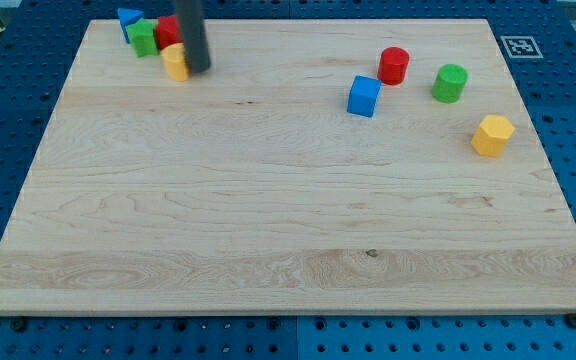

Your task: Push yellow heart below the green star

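While my tip (199, 69) rests on the bench (268, 220), it touches the right side of the yellow heart (175, 62). I carry no end effector, only this rod. The green star (143, 38) sits just up-left of the heart, a blue block (128, 17) beyond it, a red block (167, 31) just above the heart.

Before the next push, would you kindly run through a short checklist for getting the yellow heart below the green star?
1. My tip touching the yellow heart: ok, at its right edge.
2. Green star located: ok, upper left of the heart.
3. Heart below the star: not ok, offset to the right.
4. Red block behind the rod clear of the path: cannot tell.
5. Blue block out of the way: ok.
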Robot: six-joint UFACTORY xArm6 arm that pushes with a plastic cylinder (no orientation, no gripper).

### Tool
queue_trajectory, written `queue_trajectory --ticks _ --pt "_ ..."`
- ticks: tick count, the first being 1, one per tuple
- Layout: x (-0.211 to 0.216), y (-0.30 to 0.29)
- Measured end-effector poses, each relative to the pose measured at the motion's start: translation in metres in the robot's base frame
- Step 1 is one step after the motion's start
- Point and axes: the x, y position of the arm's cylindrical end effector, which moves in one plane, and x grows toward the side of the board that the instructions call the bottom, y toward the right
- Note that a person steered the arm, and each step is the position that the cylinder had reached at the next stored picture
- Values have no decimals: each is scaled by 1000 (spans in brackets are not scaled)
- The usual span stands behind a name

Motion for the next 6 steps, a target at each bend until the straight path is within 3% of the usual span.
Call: queue_trajectory --ticks 1,4,6 --pt "0 -39" --pt "35 -49" --pt "34 -85"
